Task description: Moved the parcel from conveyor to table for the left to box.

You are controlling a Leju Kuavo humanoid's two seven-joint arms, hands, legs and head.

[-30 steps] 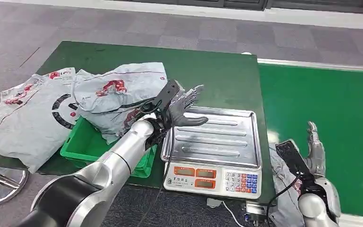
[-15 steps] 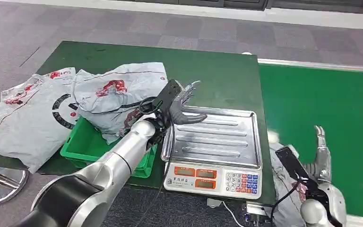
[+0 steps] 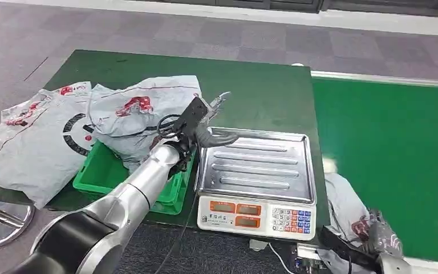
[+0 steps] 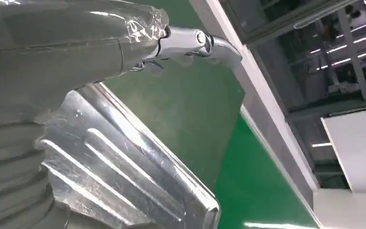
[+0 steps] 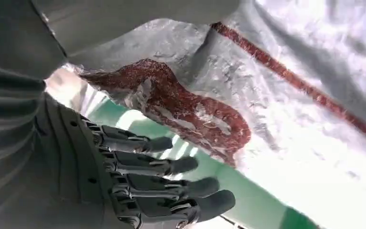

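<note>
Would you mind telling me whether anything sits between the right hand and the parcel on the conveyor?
Nothing visible does. The right hand is right at the grey parcel, its fingers reaching under the edge above the green conveyor.

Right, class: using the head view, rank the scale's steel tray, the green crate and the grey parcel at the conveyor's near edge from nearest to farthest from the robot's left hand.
1. Steel tray: the left hand hovers at its far-left corner.
2. Green crate: left of the scale, under the forearm, holding mail bags.
3. Grey parcel: far right, beyond the scale, beside the right hand.
</note>
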